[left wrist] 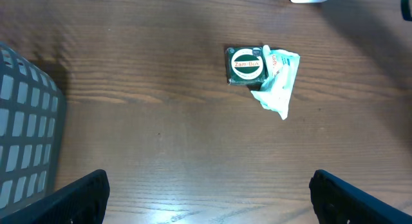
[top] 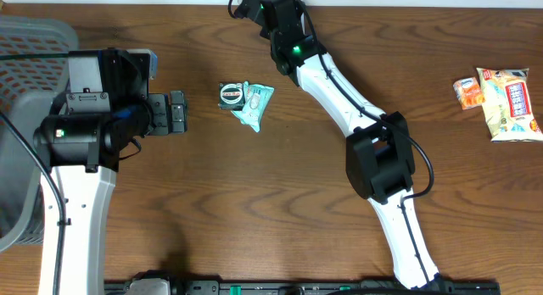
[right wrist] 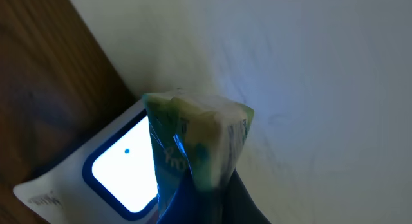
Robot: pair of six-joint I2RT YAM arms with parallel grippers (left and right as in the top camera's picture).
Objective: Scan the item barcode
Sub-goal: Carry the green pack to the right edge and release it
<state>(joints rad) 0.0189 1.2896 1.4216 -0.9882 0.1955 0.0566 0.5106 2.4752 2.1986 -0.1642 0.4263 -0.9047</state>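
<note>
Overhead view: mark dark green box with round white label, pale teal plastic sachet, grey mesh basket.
dark green box with round white label (top: pixel 231 95), overhead view, label centre
pale teal plastic sachet (top: pixel 256 105), overhead view, middle
grey mesh basket (top: pixel 21 75), overhead view, bare mesh

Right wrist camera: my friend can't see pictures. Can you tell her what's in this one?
A crinkly green and yellow packet is held up close to the camera, right by a white scanner with a glowing window. Brown table shows at the left and a plain white wall fills the right.
</note>
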